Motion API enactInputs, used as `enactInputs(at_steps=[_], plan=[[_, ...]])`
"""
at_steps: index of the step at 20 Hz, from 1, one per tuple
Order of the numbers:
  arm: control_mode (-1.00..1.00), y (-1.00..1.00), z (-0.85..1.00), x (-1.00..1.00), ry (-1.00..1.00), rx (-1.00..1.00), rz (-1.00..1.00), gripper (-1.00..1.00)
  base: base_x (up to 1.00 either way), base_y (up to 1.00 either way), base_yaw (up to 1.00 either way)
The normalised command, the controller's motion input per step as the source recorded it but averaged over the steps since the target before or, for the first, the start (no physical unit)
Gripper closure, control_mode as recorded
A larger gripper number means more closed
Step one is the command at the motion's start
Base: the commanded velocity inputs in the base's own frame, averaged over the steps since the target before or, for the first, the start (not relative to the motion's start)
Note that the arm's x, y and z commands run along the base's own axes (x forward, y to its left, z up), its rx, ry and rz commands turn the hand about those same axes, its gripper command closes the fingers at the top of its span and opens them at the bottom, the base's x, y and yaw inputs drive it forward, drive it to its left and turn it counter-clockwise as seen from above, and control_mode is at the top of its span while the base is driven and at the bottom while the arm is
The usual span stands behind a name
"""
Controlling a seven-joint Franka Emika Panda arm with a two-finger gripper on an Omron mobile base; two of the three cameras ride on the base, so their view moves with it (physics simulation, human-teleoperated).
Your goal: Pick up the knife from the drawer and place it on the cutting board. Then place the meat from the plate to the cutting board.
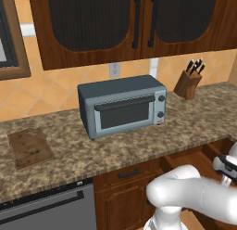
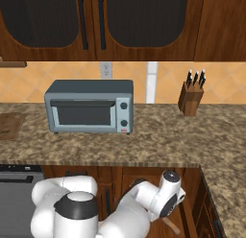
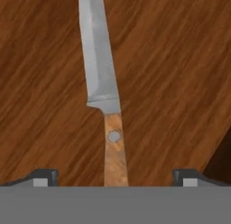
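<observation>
The fingers [image 3: 45, 177] stand spread wide, pinching nothing, low over the drawer [image 3: 171, 83], with the knife [image 3: 106, 105] running up the centre of the hand view: wooden handle at the bottom between the two tips, silvery blade reaching to the top edge.

The likely trouble is a poor pinch. The handle is slim and lies flat on the drawer floor, so closing too high would miss it, and pressing down could jam the tips against the wood. A grip near the handle's end might let the blade swing.

The drawer holds just the knife, as far as can be seen. The cutting board [image 1: 30, 148] lies bare at the left of the tabletop [image 1: 185, 127], left of the toaster oven [image 1: 122, 106].
</observation>
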Motion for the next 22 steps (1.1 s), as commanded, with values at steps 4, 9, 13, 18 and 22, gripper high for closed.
enactInputs(at_steps=[4, 9, 13, 18, 22], plan=[[-1.0, 0.05, -0.33, -0.23, 0.06, 0.0, 0.0, -1.0, 0.0, 0.0, 0.0], [-1.0, 0.07, -0.42, -0.02, 0.1, 0.0, 0.0, -1.0, 0.0, 0.0, 0.0], [-1.0, -0.06, -0.15, 0.27, 0.09, 0.01, 0.0, -1.0, 0.0, 0.0, 0.0], [-1.0, -0.11, -0.07, 0.14, 0.08, 0.03, 0.0, -1.0, 0.0, 0.0, 0.0], [-1.0, -0.15, -0.44, 0.05, 0.07, 0.0, 0.01, -1.0, 0.0, 0.0, 0.0]])
